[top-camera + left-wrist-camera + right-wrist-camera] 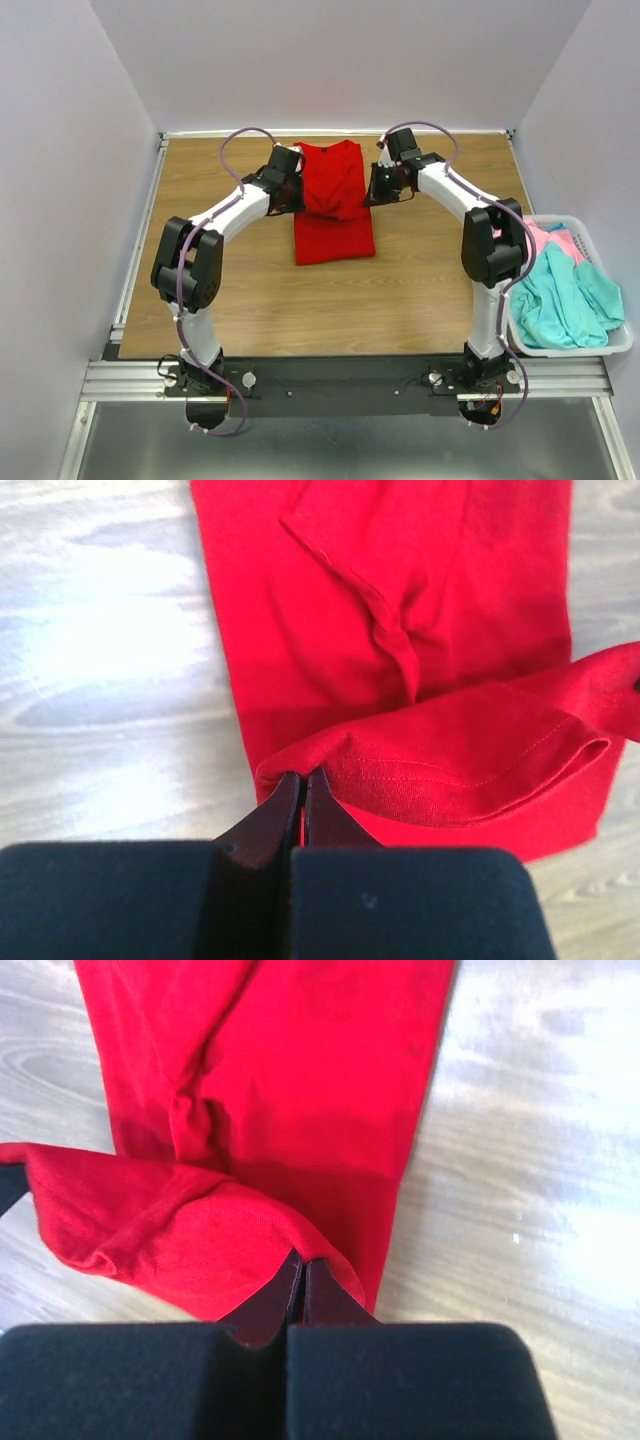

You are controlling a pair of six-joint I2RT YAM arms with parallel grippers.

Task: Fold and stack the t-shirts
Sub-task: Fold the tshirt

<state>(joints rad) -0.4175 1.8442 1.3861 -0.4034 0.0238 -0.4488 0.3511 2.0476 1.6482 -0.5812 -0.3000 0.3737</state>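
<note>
Worktop: a wood-grain board (220, 290) inside pale walls, with the arms bolted at its near edge.
Red shirt: the bright red short-sleeved cloth t-shirt (334, 235) lies at the middle of the far half, narrowed to a long strip. One stitched edge is lifted and doubled over its middle.
Left claw: the left claw (303, 780) is closed tight, pinching the left corner of that lifted edge.
Right claw: the right claw (303, 1265) is likewise closed tight on the right corner.
Step in hand: the crosswise fold, judged partway done. It is probably the hem that is held, though the views do not settle it.
Next move: both corners should travel level and together, be laid flush on the lower layer, and only then be let go.
Edges: the far end sits near the back wall, while the claws reach in over the strip's long sides.
Open room: bare board lies left, right and near of the shirt.
Waiting shirts: pink (560, 240) and teal (565, 300) shirts fill the white plastic laundry basket (620, 345) at the right edge.
</note>
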